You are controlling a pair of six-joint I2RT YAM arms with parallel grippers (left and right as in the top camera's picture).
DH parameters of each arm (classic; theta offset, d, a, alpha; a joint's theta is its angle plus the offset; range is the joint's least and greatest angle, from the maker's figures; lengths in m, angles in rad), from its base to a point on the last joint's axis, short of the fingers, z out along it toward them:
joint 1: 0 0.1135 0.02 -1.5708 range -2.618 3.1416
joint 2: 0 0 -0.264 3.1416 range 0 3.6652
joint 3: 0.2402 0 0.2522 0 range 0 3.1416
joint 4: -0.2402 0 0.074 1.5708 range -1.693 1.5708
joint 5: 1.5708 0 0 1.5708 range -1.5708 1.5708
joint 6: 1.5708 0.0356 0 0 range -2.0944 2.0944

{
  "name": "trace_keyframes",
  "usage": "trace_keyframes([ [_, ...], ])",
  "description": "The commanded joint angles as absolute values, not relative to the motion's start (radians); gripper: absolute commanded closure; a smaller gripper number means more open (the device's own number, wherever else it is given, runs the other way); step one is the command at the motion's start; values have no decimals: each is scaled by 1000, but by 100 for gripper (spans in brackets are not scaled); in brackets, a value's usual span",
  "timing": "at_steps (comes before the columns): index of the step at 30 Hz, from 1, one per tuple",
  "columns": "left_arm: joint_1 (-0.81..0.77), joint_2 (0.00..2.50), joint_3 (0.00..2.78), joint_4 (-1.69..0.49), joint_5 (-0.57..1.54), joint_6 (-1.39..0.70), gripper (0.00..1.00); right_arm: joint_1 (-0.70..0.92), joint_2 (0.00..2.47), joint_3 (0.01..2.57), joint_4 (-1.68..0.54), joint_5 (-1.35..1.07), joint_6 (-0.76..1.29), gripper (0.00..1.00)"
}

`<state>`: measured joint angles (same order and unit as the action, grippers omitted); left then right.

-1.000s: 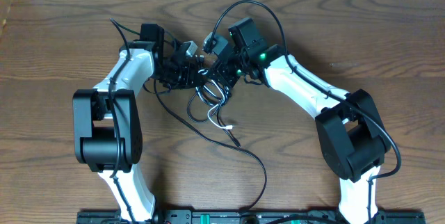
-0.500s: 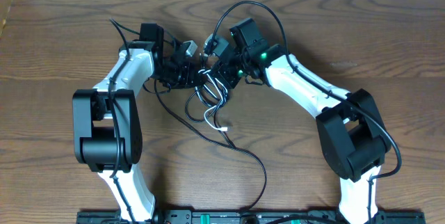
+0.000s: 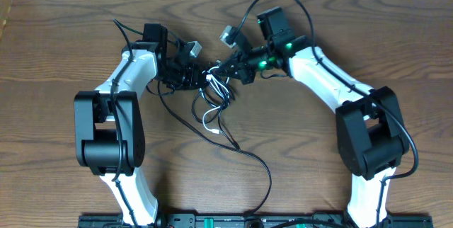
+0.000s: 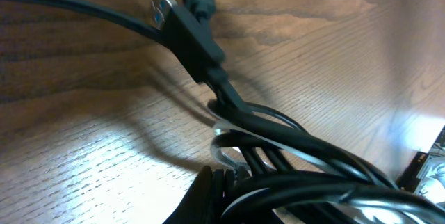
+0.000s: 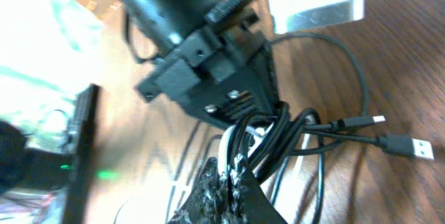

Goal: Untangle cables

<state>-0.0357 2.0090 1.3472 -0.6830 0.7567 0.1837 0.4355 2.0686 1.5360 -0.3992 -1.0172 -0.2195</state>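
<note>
- Dark wooden table [image 3: 64,15] is carrying it all, with the cables [image 3: 212,93] bunching just twelve o'clock of its middle.
- Left gripper [image 3: 192,74] is pinching shut on the black loops from nine o'clock, seemingly anchoring the knot.
- Right gripper [image 5: 229,174] is clamping shut on the same bundle from three o'clock, probably for drawing strands apart.
- White cable [image 3: 210,118] is dangling toward six o'clock, and one black cable [image 3: 270,178] is trailing toward the near edge.
- Bare wood is waiting at three o'clock for pulling; the far edge is sitting close at twelve.

cables [image 3: 212,104] between left arm [image 3: 131,72], right arm [image 3: 322,86], table [image 3: 56,44] free beyond
</note>
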Motion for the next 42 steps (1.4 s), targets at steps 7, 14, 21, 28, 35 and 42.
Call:
trace_keyframes([
  [7,-30,2020,1365,-683,713,182,93,322,2012,1534,-396,-1316,-184,99],
  [14,-30,2020,1365,-683,714,182,93,299,2012,1534,-397,-1285,-145,99],
  [21,-30,2020,1365,-690,714,182,92,358,2014,1534,-416,-979,-146,37],
  [28,-30,2020,1365,-699,727,186,93,439,2014,1534,-411,-735,-147,19],
  [35,-30,2020,1365,-699,753,190,93,486,2014,1534,-404,-695,-181,19],
  [42,-42,2020,1365,-702,850,232,93,526,2014,1534,-408,-569,-181,27],
])
